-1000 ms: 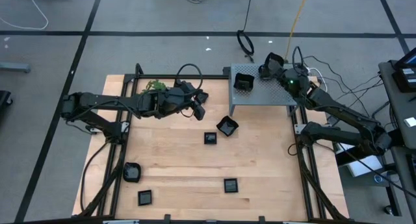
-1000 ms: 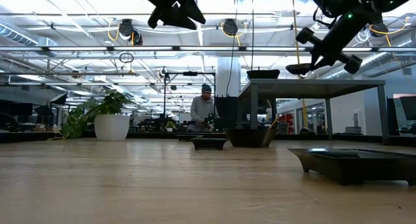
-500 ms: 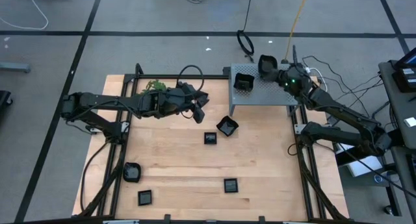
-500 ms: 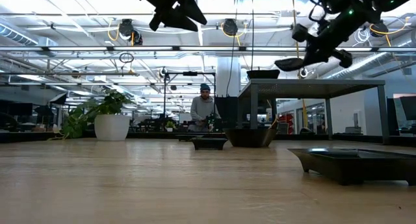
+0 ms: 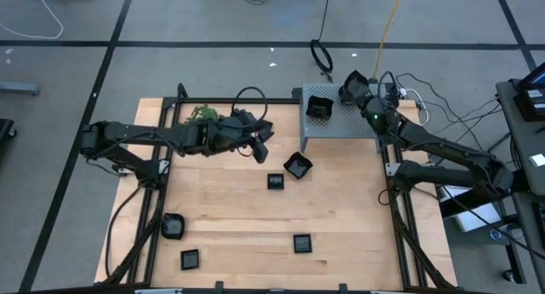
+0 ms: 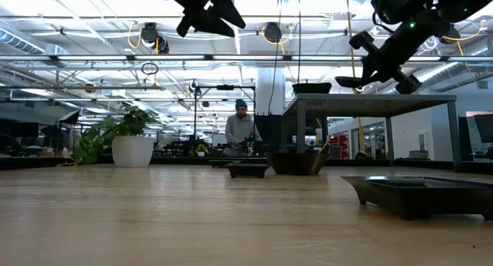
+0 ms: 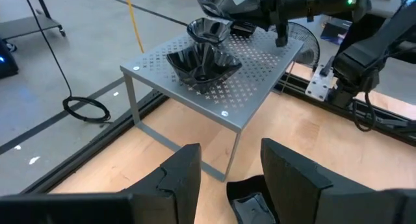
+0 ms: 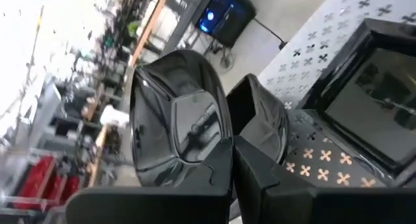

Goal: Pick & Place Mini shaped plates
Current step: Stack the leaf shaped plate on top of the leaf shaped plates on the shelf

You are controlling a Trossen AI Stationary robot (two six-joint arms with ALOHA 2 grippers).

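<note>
My right gripper (image 5: 356, 88) hangs over the grey perforated box (image 5: 345, 123) at the table's far right, shut on a rounded glossy black plate (image 8: 177, 123). Another black plate (image 5: 319, 107) rests on the box's top. My left gripper (image 5: 261, 143) hovers open above the table's far middle, touching nothing; its fingers (image 7: 179, 178) frame the box in the left wrist view. Several more black plates lie flat on the wood: one (image 5: 297, 166) by the box's near left leg, one (image 5: 275, 181) beside it, others (image 5: 301, 242) (image 5: 173, 226) (image 5: 189, 259) toward the near edge. My right gripper pinches the rounded plate by its rim (image 8: 221, 146) between its two fingers. The plate is lifted clear above the box's top and is tipped, its glossy hollow (image 8: 188, 113) facing toward the wrist camera. The fingers reach out nearly level over the box.
A green leafy plant in a white pot stands at the table's far left, behind my left arm. Black frame rails (image 5: 400, 217) run along the table's left and right sides. Cables (image 5: 324, 55) lie on the floor beyond the far edge. A person (image 6: 240, 127) stands far off in the room.
My right gripper has rolled its wrist over the box, so the held plate, level a second ago, now sits tipped. It has also sunk a little toward the box's top. My left gripper has kept still and open.
</note>
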